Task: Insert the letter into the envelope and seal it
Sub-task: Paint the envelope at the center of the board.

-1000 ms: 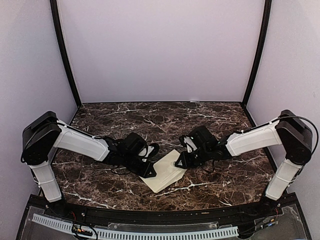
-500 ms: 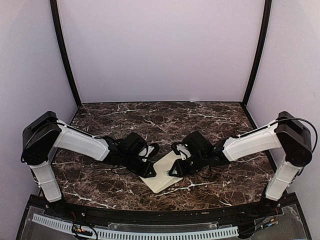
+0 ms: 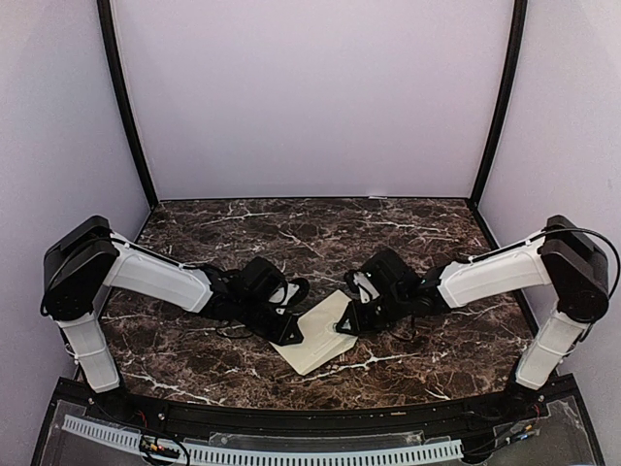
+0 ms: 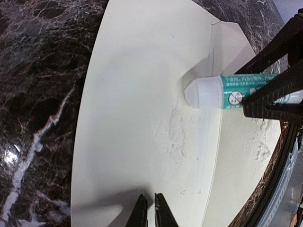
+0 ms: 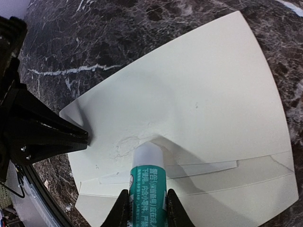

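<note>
Marble table (image 3: 388,233). Cream envelope (image 3: 320,351) lies flat at front centre, betw. the arms. L gripper (image 4: 147,201): fingers closed together, tips pressing on envelope's edge. R gripper (image 5: 144,198) clamps green glue stick (image 5: 147,182), white end on envelope nr flap crease.

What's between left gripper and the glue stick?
Only bare envelope, slightly rippled near the glue stick; nothing else before the left gripper. Left wrist view shows it.

Plain cream paper envelope (image 3: 315,348) lies flat on the dark marble counter (image 3: 388,233), turned diagonally, near the front edge. A straight fold seam crosses its face, with a rough wrinkled patch beside it.
</note>
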Robot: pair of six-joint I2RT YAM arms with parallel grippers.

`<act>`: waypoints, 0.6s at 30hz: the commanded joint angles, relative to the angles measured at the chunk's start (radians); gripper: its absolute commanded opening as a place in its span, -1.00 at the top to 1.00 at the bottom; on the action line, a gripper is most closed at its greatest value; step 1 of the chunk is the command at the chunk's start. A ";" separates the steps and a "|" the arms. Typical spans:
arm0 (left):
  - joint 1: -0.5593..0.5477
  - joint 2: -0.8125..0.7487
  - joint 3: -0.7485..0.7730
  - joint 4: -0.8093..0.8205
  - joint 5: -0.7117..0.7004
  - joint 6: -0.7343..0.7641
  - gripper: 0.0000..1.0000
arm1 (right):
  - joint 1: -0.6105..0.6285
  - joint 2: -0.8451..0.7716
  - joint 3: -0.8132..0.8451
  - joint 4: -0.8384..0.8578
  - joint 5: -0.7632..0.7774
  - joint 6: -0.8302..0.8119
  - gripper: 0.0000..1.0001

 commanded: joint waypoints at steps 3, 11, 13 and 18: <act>-0.002 -0.001 -0.018 -0.102 -0.029 0.013 0.87 | -0.041 -0.012 -0.044 -0.110 0.069 -0.005 0.90; -0.002 -0.002 -0.013 -0.099 -0.029 0.012 0.87 | 0.009 0.015 -0.032 -0.037 -0.058 -0.067 0.89; -0.003 -0.002 -0.012 -0.100 -0.029 0.013 0.87 | 0.033 0.032 -0.014 -0.035 -0.076 -0.075 0.89; -0.001 -0.004 -0.009 -0.102 -0.029 0.014 0.87 | 0.077 0.057 0.005 0.003 -0.128 -0.070 0.89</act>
